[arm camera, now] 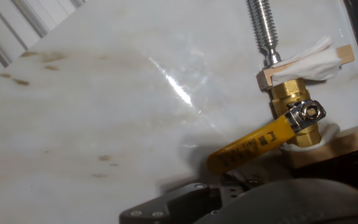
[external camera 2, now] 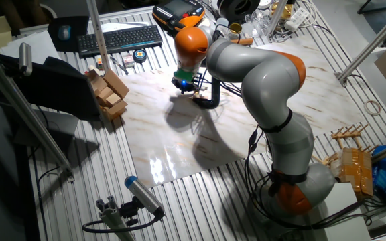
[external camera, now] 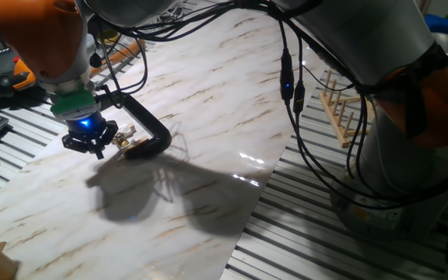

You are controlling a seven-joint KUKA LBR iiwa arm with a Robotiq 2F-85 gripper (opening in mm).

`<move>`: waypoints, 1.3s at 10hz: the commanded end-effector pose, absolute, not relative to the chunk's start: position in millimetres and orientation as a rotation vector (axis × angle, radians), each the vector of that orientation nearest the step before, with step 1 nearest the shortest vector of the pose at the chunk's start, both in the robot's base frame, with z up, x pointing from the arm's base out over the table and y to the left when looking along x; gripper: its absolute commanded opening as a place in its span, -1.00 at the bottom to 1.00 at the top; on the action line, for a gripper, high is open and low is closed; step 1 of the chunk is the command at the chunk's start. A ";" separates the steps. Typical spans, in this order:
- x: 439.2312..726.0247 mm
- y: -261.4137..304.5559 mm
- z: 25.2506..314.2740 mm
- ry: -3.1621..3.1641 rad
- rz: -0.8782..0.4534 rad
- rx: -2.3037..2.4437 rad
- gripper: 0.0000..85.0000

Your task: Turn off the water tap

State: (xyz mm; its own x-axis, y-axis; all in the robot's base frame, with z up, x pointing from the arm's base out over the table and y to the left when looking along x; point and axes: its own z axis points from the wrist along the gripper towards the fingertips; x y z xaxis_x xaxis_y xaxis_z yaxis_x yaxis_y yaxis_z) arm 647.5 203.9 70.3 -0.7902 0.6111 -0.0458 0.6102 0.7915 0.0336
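On the water tap (arm camera: 291, 109), black handle lettering is unreadable (gripper (external camera: 92, 144) state unclear).

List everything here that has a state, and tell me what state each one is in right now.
Water tap: brass valve clamped between wooden blocks, screw rod pressing on the upper block.
Yellow lever: angled away from the valve body, untouched.
Black clamp: lying flat on the marble table.
Gripper: hovering beside the tap, holding nothing; whether the jaws are open is unclear.

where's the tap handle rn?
Hand view, lower right: yellow handle angles down-left from the brass valve, clamped under the screw rod; gripper just below.
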 end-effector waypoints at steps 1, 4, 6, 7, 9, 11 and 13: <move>648.1 203.6 70.2 2.921 0.021 1.001 -1.00; 651.0 202.5 68.1 2.915 0.017 1.014 -1.00; 652.2 202.1 68.1 2.913 0.013 1.018 -1.00; 652.7 201.8 67.7 2.911 0.011 1.020 -1.00; 654.1 201.6 66.1 2.907 0.002 1.026 -1.00; 655.2 201.3 65.6 2.904 0.000 1.032 -1.00; 655.8 201.0 66.0 2.903 0.013 1.050 -1.00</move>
